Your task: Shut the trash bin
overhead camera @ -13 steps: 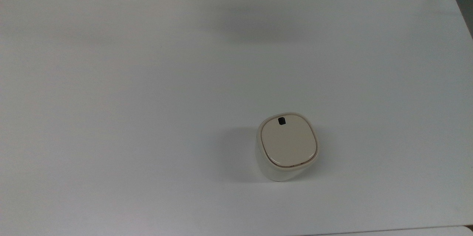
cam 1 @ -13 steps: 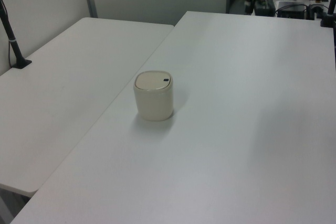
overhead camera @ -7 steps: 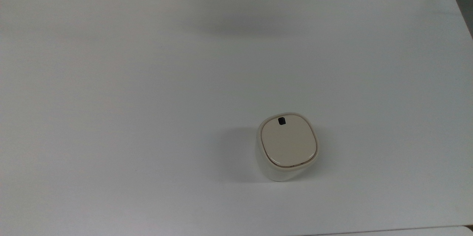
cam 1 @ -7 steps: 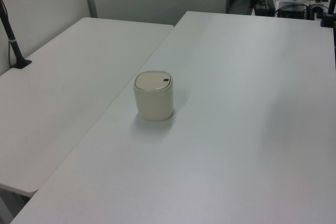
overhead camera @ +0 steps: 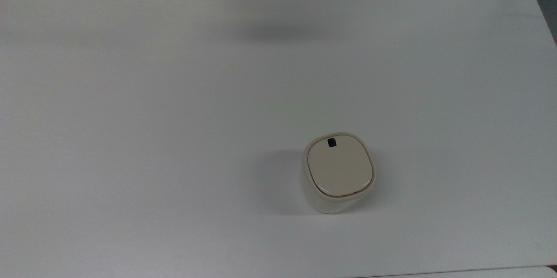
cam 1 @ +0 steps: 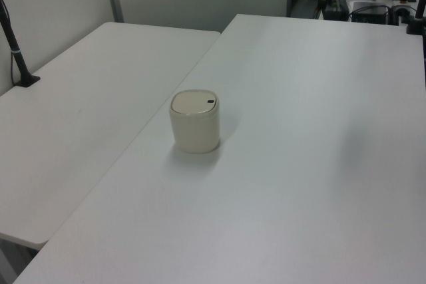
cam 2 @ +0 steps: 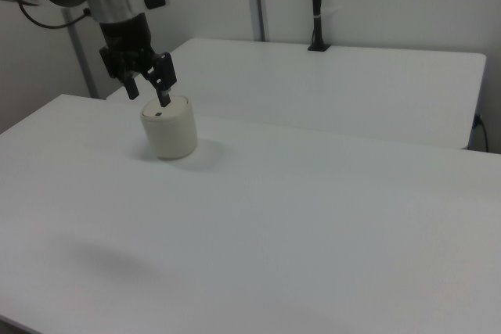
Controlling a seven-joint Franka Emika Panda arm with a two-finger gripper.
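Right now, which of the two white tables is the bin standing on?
The bin stands on the table at the left view's right, close to the seam. The other table, at the left view's left, carries a black clamped post.

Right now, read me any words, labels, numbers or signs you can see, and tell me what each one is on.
None: no readable text anywhere.
The trash bin has a plain beige lid bearing just a small black mark, not a letter or number.
The white table is unmarked.
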